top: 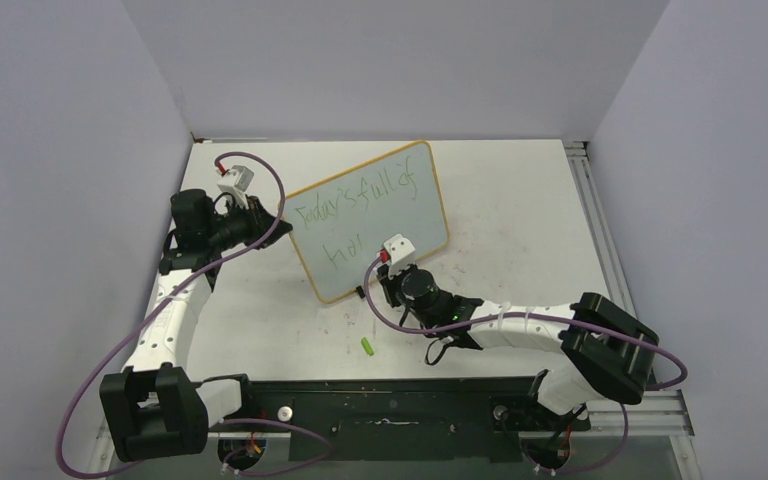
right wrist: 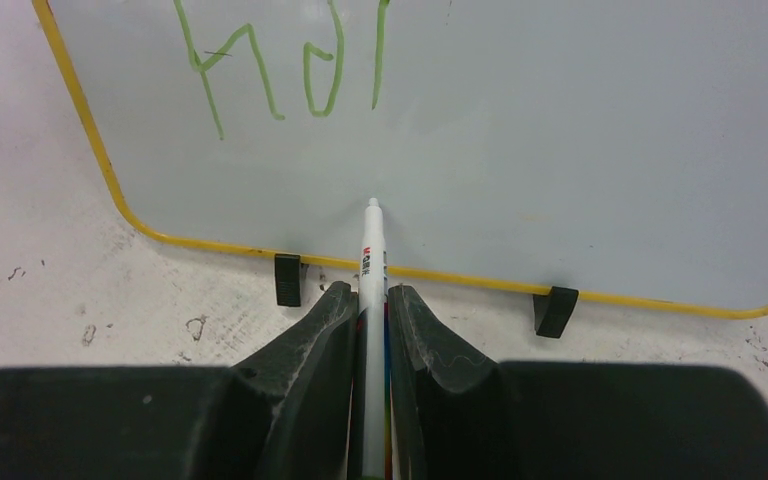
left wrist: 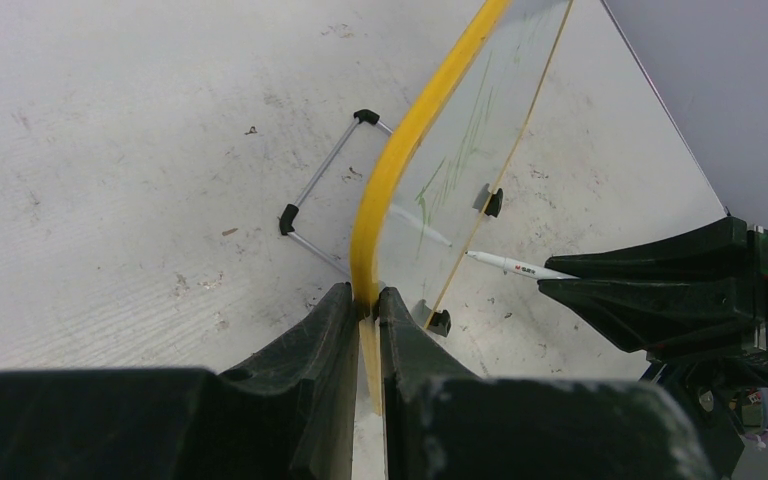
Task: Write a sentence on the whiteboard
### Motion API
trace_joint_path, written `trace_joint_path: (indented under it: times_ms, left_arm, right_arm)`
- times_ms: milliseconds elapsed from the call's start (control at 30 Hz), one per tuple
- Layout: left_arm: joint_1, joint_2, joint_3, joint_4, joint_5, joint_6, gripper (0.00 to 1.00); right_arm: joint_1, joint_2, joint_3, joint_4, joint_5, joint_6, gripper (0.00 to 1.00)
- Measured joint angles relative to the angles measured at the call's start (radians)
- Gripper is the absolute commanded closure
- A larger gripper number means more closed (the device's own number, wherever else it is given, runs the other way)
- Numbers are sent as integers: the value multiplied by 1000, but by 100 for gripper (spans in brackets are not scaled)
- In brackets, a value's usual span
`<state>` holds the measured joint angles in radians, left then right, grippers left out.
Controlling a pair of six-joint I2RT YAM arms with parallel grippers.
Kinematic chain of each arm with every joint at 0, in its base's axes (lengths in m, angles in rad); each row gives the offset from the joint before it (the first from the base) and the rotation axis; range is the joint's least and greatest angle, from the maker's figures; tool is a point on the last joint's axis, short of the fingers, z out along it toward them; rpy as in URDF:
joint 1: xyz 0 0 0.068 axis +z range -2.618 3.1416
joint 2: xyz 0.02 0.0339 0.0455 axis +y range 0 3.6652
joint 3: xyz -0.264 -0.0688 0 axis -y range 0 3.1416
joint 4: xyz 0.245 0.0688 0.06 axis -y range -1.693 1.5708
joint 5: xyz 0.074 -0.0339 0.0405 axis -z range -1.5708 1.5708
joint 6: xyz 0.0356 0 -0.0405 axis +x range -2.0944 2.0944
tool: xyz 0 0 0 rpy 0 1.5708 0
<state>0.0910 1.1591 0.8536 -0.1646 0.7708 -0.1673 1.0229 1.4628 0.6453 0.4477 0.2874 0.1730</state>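
Whiteboard (top: 410, 215) stands propped on edge on the worktop (top: 530, 200), mid-depth and left of centre, face turned toward the right arm. Left pincer (left wrist: 368, 298) is closed down on the board's yellow frame (left wrist: 412, 125) at the left edge. Judged purpose: bracing the board so pen pressure cannot push it back or swivel it on its wire stand (left wrist: 318, 178).

Right pincer (right wrist: 370, 293) is clamped tight around a white marker (right wrist: 372, 255), which runs straight out between the fingers with its nib aimed low on the board face. Nib is at the surface or just off it; contact cannot be told.

Sentence (top: 352, 203): green. The top line runs across the board. The second line is only begun: "Ho" plus one upright stroke, with the nib below that stroke.

Room: blank board to the right of the last stroke, enough for the rest of the word. The bottom frame is just below the nib, with black clip feet (right wrist: 287, 279) on either side of the pen, so low strokes risk running off the face. A green cap (top: 368, 346), likely the pen's, lies on the near worktop, apart from both arms.
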Motion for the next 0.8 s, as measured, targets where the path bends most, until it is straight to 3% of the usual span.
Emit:
trace_joint_path:
  times_ms: [800]
  left_arm:
    - [-1,-1,0,0,0,0,100]
  right_arm:
    - [-5,41,99,16,-6,-38,95]
